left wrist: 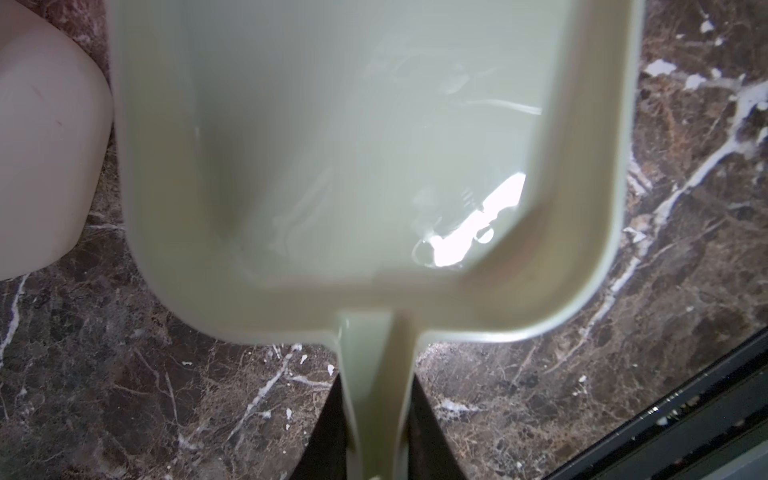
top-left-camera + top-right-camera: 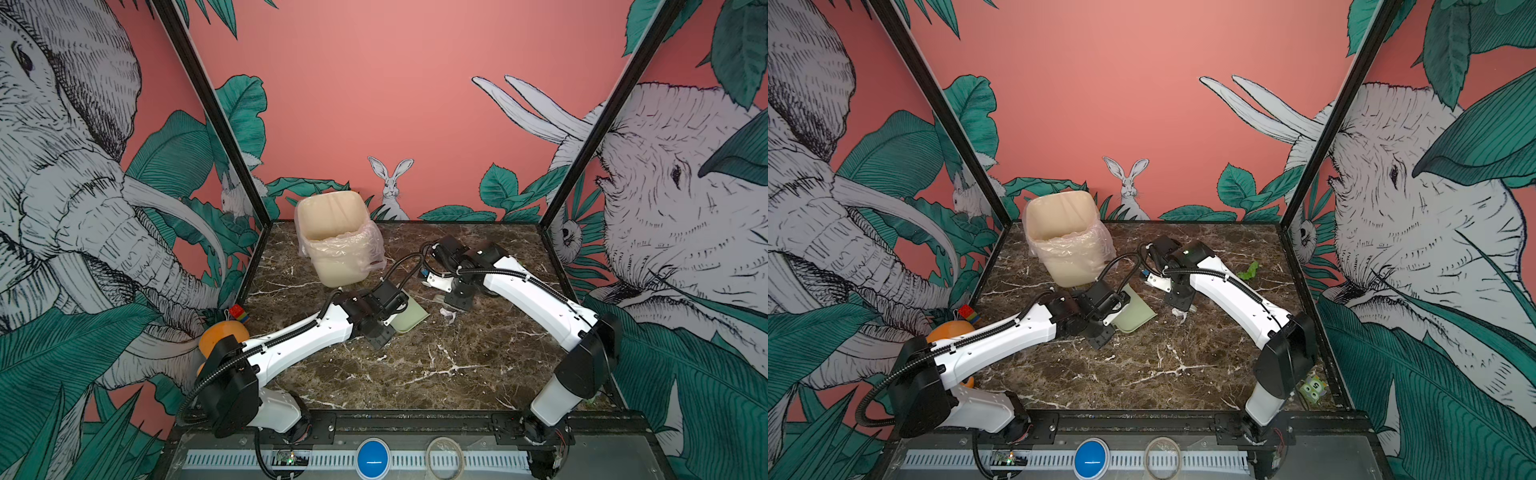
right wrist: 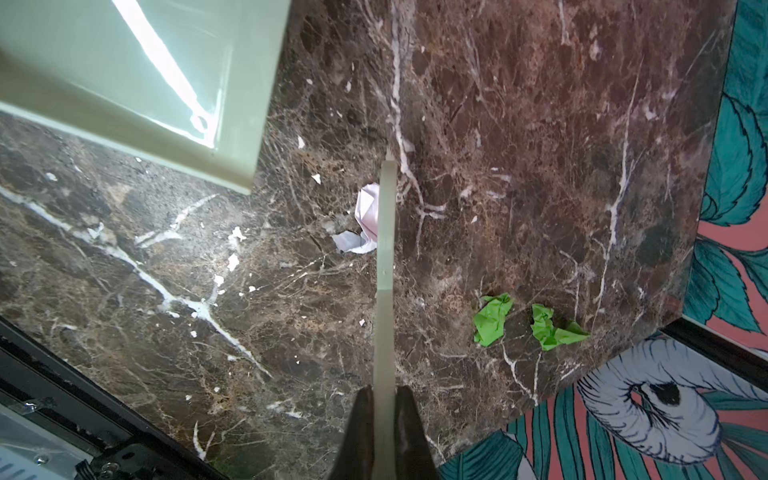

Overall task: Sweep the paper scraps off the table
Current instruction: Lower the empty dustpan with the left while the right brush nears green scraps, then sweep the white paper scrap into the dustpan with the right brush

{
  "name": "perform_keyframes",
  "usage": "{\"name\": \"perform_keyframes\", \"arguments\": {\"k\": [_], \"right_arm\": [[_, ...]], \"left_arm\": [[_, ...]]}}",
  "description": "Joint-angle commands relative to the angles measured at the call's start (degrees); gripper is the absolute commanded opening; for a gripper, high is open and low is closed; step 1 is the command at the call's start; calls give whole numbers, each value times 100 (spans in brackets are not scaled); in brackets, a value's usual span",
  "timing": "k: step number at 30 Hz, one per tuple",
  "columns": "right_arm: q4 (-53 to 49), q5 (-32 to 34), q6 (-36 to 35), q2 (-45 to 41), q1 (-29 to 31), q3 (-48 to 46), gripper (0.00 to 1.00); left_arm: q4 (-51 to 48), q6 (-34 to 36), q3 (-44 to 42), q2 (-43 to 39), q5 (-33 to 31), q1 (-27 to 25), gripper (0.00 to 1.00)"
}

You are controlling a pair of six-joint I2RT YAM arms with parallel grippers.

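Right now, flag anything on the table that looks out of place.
Litter stands out on the dark marble-pattern table: a crumpled white-and-pink paper scrap lies beside the pale green brush, and two bright green crumpled scraps sit near its right edge.

The left arm (image 2: 299, 336) and right arm (image 2: 536, 291) are twins: glossy white, rounded link shells between matte black joint housings (image 2: 590, 365), bolted to black mounting plates (image 2: 320, 428) at about 7 and 5 o'clock in both top views. A black ribbed cable conduit (image 2: 1204, 272) runs along each shell (dotted with small dark screw holes) and loops free at the wrist. The right gripper (image 3: 384, 392) has dark, wedge-shaped fingers (image 3: 363, 432).
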Motion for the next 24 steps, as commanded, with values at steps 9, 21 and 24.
{"name": "perform_keyframes", "arguments": {"k": [9,21,24], "right_arm": [[-230,274,591,651,-365,170,0],[-489,-373,639,505,-143,-13,0],[-627,-467,686,440,-16,-9,0]], "left_arm": [[91,-87,-417,41,534,-236,18],[249,-27,-513,391,647,-469,18],[289,60,-406,524,647,-495,18]]}}
